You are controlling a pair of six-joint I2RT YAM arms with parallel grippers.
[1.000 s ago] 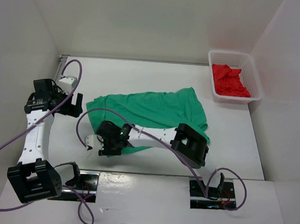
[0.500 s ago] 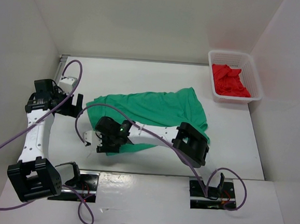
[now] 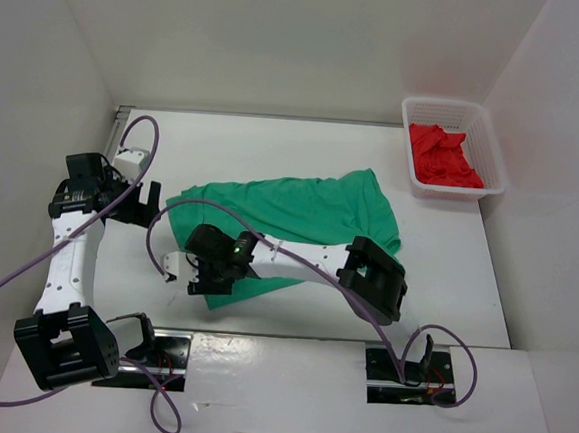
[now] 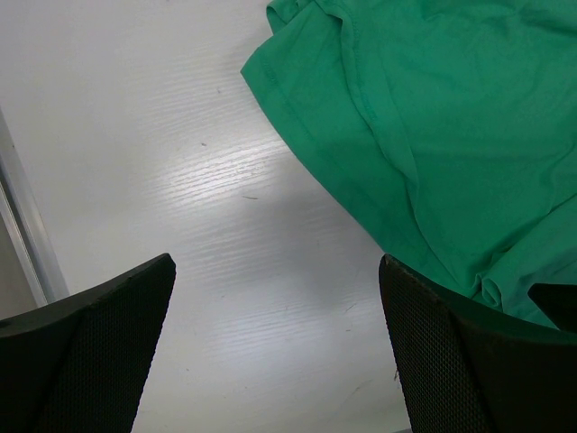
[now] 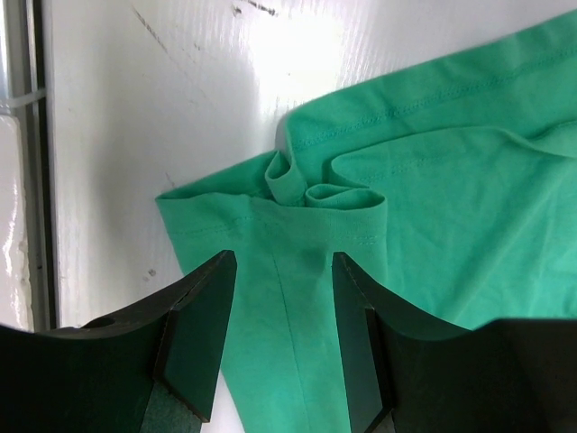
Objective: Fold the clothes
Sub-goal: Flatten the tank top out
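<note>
One green T-shirt (image 3: 300, 212) lies rumpled mid-desk (image 3: 275, 145), its near edge partly hidden by the R arm (image 3: 306, 260). Two claws: L claw (image 4: 275, 271) spread wide over bare desk just left of the T-shirt. R claw (image 5: 284, 271) half spread over the bunched near-left hem, touching or not, can't tell. One basket (image 3: 457, 193) far right w/ one red garment (image 3: 443, 156), shape unclear.

High fixed view down over the table (image 3: 275, 145), two close downward wrist views; green T-shirt (image 3: 300, 209) in all.
</note>
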